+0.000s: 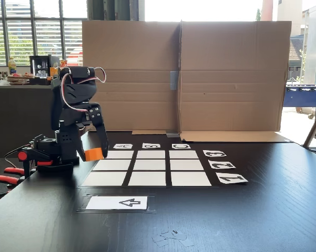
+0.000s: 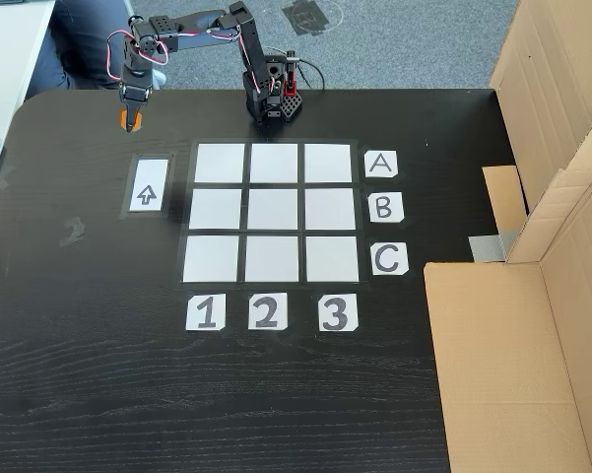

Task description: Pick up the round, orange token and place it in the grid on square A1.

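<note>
The orange token (image 2: 130,121) is held clamped in the gripper (image 2: 130,119), lifted above the black table (image 2: 98,394) just beyond the arrow card (image 2: 148,185), left of the grid (image 2: 271,211). Square A1 (image 2: 220,163) lies near. The small plastic puck is judged light, rigid and slippery, best pinched across its sides.

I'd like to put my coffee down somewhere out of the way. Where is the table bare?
The widest bare stretch of table lies below the cards 1, 2, 3. Another lies left of the arrow card. It is crowded around the grid, the arm's base, and the claw holding the orange token; cardboard fills the right side.
</note>
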You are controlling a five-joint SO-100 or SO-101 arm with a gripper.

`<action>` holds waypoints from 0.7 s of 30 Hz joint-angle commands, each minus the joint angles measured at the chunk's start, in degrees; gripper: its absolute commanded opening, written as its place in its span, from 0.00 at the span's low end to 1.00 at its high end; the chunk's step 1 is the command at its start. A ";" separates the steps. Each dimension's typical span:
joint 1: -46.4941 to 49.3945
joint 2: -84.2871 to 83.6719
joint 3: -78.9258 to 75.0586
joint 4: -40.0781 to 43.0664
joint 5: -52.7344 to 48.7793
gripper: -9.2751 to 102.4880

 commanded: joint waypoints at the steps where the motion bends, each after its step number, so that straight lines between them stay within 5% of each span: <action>1: 0.26 11.69 7.03 0.26 -0.62 0.15; 21: -8.35 43.42 55.72 -3.25 -7.56 0.15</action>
